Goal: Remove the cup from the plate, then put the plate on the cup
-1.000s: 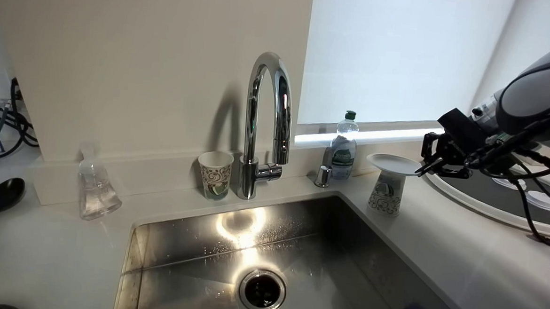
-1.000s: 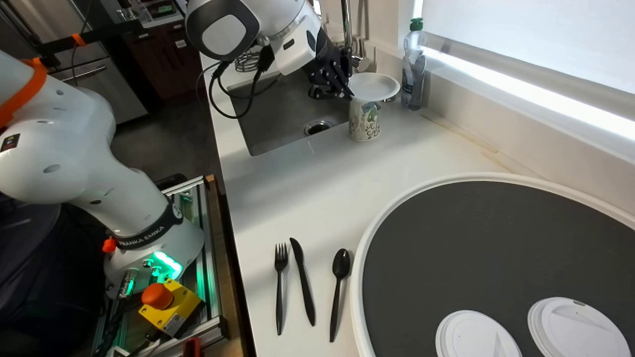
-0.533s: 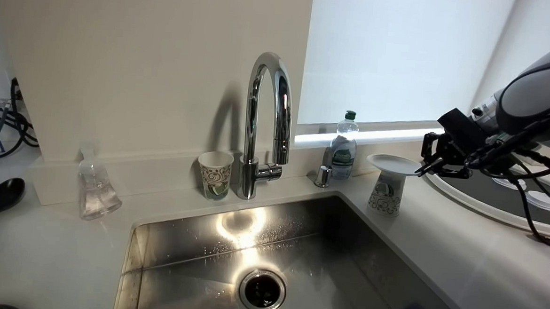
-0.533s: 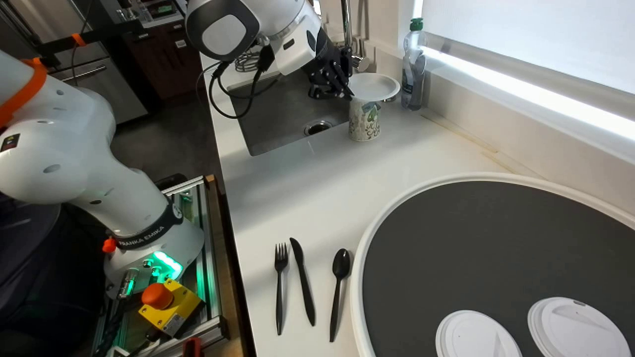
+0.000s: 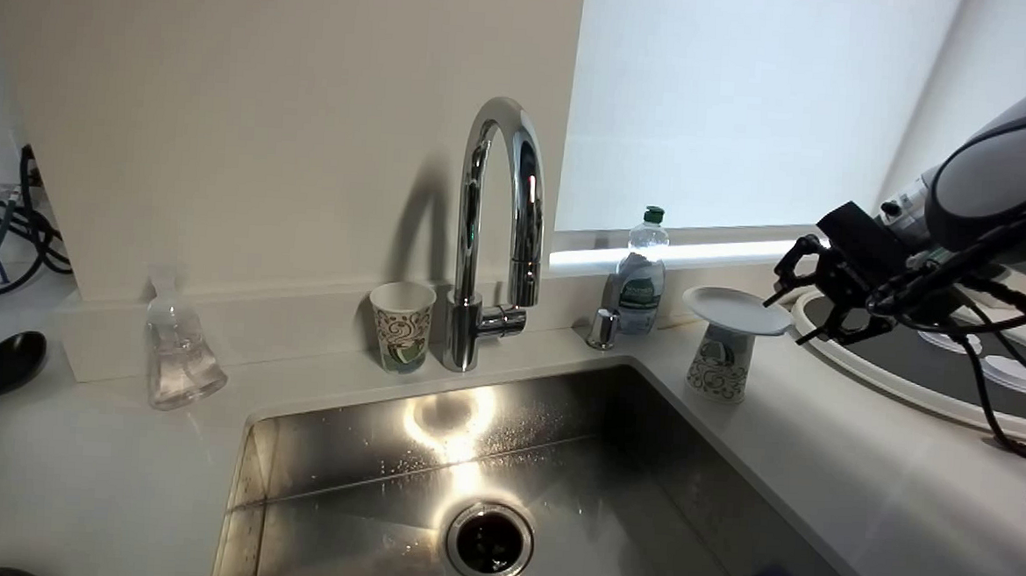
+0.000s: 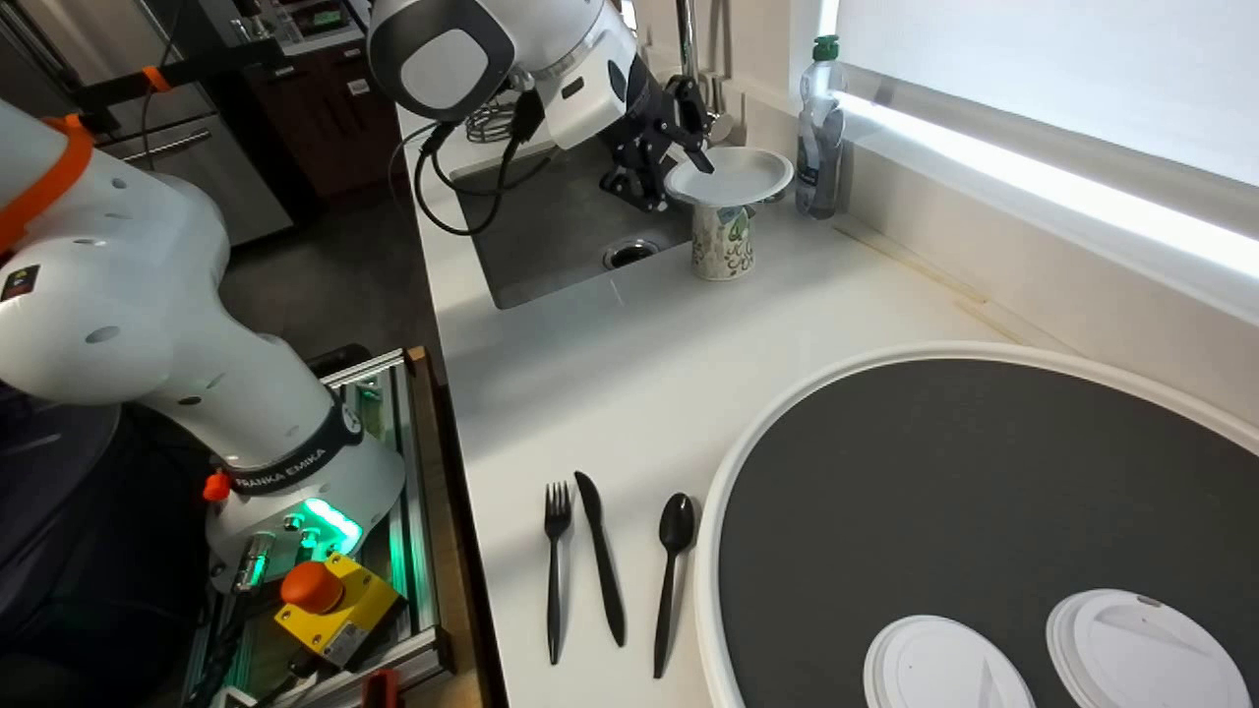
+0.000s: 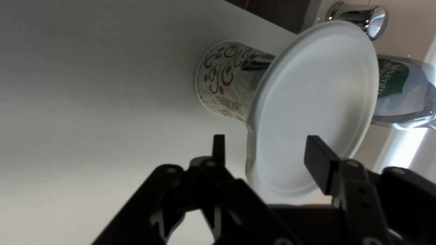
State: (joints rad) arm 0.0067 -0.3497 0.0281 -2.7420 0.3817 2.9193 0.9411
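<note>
the plate (image 7: pixel 316 95) is showing plain white, while the cup (image 7: pixel 226 80) is wearing dark curling swirls and a green motif over a pale ground. the gripper (image 7: pixel 266 144) is looking black. the fork (image 6: pixel 554 575), knife (image 6: pixel 602 560) and spoon (image 6: pixel 670 580) are matching it. the round tray (image 6: pixel 944 452) is setting dark grey inside a white rim.

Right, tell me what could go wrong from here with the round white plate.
The black two-fingered gripper stands open with one finger over the round white plate and one below its level; an uneven retreat might catch the rim.
The plate overhangs the upside-down white patterned paper cup it rests on, so a nudge could tip it off.
The cup stands near the rectangular metal sink, so both might fall in.
</note>
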